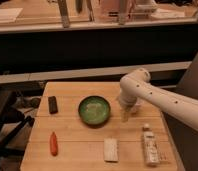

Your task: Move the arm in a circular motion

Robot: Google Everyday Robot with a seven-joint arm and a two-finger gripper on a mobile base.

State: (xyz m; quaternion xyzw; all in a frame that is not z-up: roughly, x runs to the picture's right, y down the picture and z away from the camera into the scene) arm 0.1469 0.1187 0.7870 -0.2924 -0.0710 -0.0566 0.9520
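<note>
Above the right half of the bench (72,92), the arm (157,97) is bent downward, its claw (126,116) just beside the green bowl (94,110); whether the claw is released cannot be told. Nothing needs to be grasped: only the stiff, heavy arm itself is swept.

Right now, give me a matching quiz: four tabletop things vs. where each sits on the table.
Things:
1. green bowl
2. orange carrot-like item
3. black bar
4. white bottle

Places:
A. front right
B. front left
C. centre
D. back left

Pairs: 1-C, 2-B, 3-D, 4-A

The arm reaches in from the right; its end effector hangs just right of the bowl.
</note>
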